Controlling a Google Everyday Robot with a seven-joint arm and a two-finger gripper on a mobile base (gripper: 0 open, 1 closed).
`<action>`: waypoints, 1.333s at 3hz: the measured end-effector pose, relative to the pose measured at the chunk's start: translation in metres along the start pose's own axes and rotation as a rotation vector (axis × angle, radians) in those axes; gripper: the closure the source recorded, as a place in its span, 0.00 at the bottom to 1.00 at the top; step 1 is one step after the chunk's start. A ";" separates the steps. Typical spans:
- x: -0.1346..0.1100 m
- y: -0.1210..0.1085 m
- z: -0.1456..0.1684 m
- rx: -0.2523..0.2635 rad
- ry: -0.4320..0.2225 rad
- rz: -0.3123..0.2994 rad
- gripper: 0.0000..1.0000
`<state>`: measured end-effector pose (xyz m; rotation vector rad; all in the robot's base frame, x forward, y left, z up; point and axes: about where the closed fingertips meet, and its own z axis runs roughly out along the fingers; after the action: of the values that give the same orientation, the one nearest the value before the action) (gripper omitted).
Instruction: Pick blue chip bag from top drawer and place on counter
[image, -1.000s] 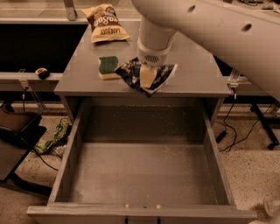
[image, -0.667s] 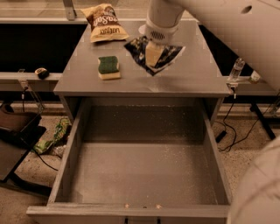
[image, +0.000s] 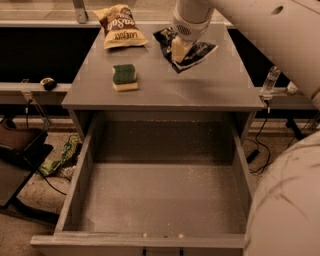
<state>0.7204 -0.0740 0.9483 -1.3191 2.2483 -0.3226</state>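
Observation:
The blue chip bag is a crinkled navy bag over the far right part of the counter. My gripper is opening around it from above, and its pale fingers are at the bag's middle. The bag hangs well above the counter. The white arm comes in from the upper right. The top drawer stands pulled wide open below the counter, and its speckled grey floor holds nothing.
A yellow-and-brown chip bag lies at the counter's far left. A green-and-yellow sponge sits left of centre. A clear bottle stands right of the cabinet. Cables and a green cloth lie on the floor at left.
My gripper has carried the blue chip bag from near the counter's front edge toward the back, further over the counter. The camera view has not changed.

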 end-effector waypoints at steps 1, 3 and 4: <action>0.000 0.000 0.000 0.000 0.000 0.000 0.59; 0.000 0.000 0.000 0.000 0.000 0.000 0.12; 0.000 -0.003 -0.005 -0.003 -0.015 0.005 0.00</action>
<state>0.7200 -0.0762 0.9536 -1.3128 2.2404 -0.3070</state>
